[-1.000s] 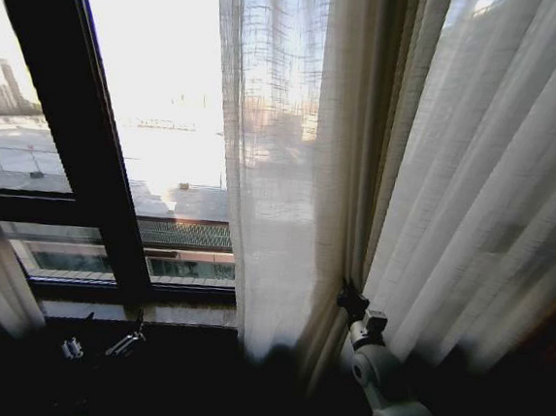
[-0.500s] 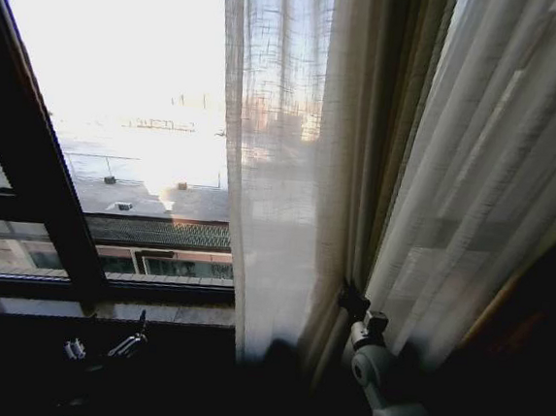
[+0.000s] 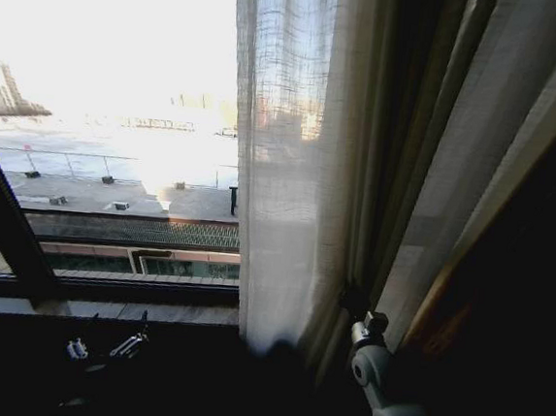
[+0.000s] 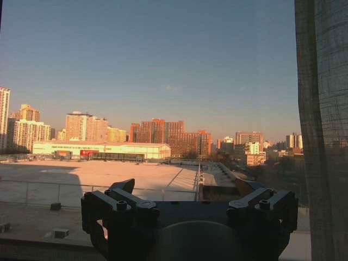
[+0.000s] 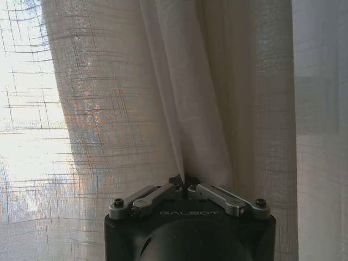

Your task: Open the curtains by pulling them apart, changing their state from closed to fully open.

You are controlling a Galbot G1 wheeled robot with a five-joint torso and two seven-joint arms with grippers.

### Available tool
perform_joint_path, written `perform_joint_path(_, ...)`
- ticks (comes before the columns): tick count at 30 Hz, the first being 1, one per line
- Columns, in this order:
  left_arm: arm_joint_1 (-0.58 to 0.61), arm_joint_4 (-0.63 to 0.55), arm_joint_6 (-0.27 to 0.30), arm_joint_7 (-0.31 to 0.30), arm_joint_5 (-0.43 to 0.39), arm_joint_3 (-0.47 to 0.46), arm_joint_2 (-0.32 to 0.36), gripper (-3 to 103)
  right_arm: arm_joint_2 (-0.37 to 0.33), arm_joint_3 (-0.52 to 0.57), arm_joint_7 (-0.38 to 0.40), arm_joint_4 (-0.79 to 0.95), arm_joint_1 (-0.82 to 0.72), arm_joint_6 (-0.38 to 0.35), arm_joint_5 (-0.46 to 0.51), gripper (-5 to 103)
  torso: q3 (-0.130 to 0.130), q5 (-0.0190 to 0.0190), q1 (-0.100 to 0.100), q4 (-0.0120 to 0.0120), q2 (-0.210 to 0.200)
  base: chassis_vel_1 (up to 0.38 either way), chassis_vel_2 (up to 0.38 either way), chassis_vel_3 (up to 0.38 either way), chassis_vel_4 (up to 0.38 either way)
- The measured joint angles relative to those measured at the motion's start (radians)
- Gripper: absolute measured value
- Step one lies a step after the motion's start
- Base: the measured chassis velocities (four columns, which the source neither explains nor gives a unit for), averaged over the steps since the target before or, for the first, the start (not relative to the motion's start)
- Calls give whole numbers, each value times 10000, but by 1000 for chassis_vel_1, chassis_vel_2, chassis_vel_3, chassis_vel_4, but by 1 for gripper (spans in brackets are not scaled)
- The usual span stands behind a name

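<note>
The right tool (image 3: 352,307) sits low in the head view, at about 5 o'clock from the frame's centre. Its two fingers are pinched together on a fold of the curtain (image 3: 296,171); the right wrist view shows this plainly, with the right tool (image 5: 185,187) closed on a pleat of the curtain (image 5: 201,98) that rises straight up out of the fingertips.

The relation that matters is this: the cloth's long axis is vertical, running from 6 o'clock to 12 o'clock above the grip, while the bunched curtain hangs just left of the dark drape (image 3: 411,132), at roughly 1 o'clock from the tool. The bare window glass (image 3: 121,107) lies at 9 to 10 o'clock from the grip, already uncovered. So the gathered panel has only a short way left towards 3 o'clock before it is packed against the drape, and I judge any further pull should go sideways across the pleats, not along them.

The right arm is clearly the nearer one, since it is in contact with the cloth. The left tool (image 3: 105,347) rests low at about 8 o'clock, well apart from the curtain; in its own wrist view the left tool (image 4: 187,217) has its fingers spread wide with nothing between them, and only the edge of the curtain (image 4: 323,119) hangs off to one side.
</note>
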Motion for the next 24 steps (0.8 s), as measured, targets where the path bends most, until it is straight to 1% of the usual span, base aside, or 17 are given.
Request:
perform_joint_path(13,-6,9,5,1,7,-6,-2,100,0,-20,-27,-9,-9,51,-9,0,1,1,1,0,-1,-357,-348,354,355)
perform_joint_path(19,-24,42,5,1,8,-1,1,100,1,-36,-40,-43,-11,183,-18,0,1,-1,1,-1,-1,-358,-354,359,361)
perform_joint_path(24,-28,60,4,3,8,4,2,100,-6,2,-33,-78,-1,262,-23,0,0,3,-1,0,0,-249,-274,284,264)
